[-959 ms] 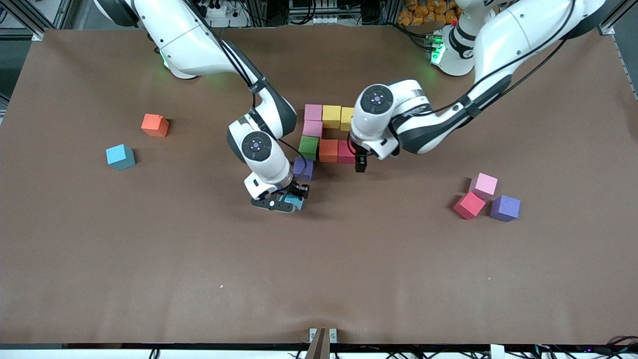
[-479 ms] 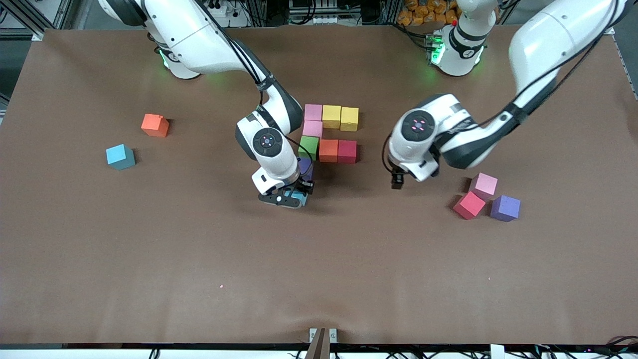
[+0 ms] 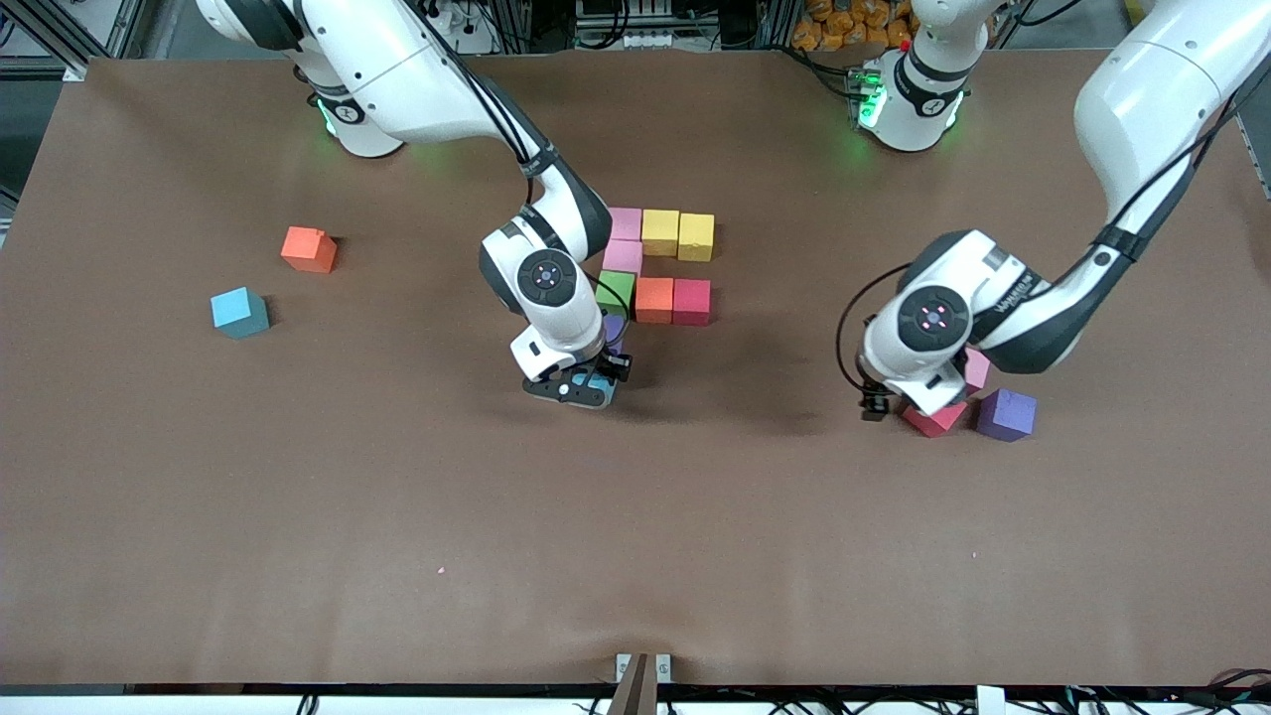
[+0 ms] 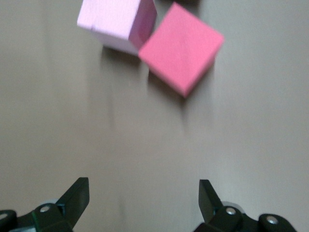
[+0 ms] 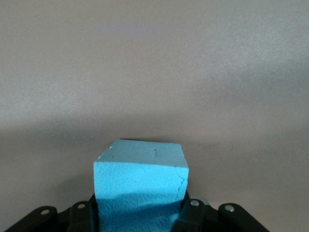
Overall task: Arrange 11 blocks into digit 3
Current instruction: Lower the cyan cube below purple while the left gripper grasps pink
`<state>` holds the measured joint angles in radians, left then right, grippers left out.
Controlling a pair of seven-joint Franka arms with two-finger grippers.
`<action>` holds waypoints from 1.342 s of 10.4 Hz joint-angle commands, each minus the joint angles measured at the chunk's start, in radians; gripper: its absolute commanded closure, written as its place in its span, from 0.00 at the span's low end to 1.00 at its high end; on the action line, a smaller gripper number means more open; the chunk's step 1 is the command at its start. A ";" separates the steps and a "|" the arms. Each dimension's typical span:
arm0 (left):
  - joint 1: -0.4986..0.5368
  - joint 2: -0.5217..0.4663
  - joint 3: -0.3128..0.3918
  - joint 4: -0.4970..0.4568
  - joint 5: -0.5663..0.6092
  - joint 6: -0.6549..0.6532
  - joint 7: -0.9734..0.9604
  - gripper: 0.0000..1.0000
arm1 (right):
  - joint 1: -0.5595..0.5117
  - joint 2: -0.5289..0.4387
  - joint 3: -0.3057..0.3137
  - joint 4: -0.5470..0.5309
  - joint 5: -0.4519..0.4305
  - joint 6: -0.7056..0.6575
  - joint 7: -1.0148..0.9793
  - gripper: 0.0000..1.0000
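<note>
- Looking from the front view, the partly built digit 3 lies mid-table: two pink blocks, two yellow blocks, then green block, orange and red, with a purple block mostly hidden under the right arm's wrist.
- The right gripper sits low beside that purple cube, on the side nearer the camera, pinching a cyan block that looks close to its slot at the end of the long side.
- The left gripper hangs just beside a loose cluster toward the left arm's end of the table: red block, pink block and a second purple block. A spare orange block and another cyan cube lie toward the right arm's end.
- In the left wrist view, the left gripper has its fingers spread wide over bare table, nothing between them; the red block and pink block lie ahead, touching at a corner.
- The red cube sits turned relative to the fingers, so I judge the wrist needs rotating to meet two flat opposite faces, not the corners.
- In the right wrist view, the cyan block is clamped between the right gripper's fingers on opposite side faces.
- Its pitted, faintly cracked surface suggests light foam: slightly yielding, grippy, and easily nudged, so neighbours may shift if bumped on release.
</note>
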<state>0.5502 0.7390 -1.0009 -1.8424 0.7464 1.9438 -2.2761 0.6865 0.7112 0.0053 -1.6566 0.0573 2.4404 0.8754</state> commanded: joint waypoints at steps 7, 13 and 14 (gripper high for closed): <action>0.111 -0.003 0.070 0.047 -0.083 -0.016 0.001 0.00 | 0.062 -0.001 -0.034 -0.008 -0.004 -0.011 0.030 0.78; 0.102 0.019 0.123 0.060 -0.088 0.072 -0.130 0.00 | 0.084 -0.001 -0.036 -0.014 -0.005 -0.012 0.040 0.78; 0.102 0.019 0.123 0.060 -0.090 0.082 -0.143 0.00 | 0.084 -0.001 -0.038 -0.018 -0.005 -0.012 0.043 0.78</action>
<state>0.6654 0.7562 -0.8838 -1.7939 0.6722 2.0128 -2.3776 0.7494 0.7109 -0.0219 -1.6574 0.0556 2.4334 0.8889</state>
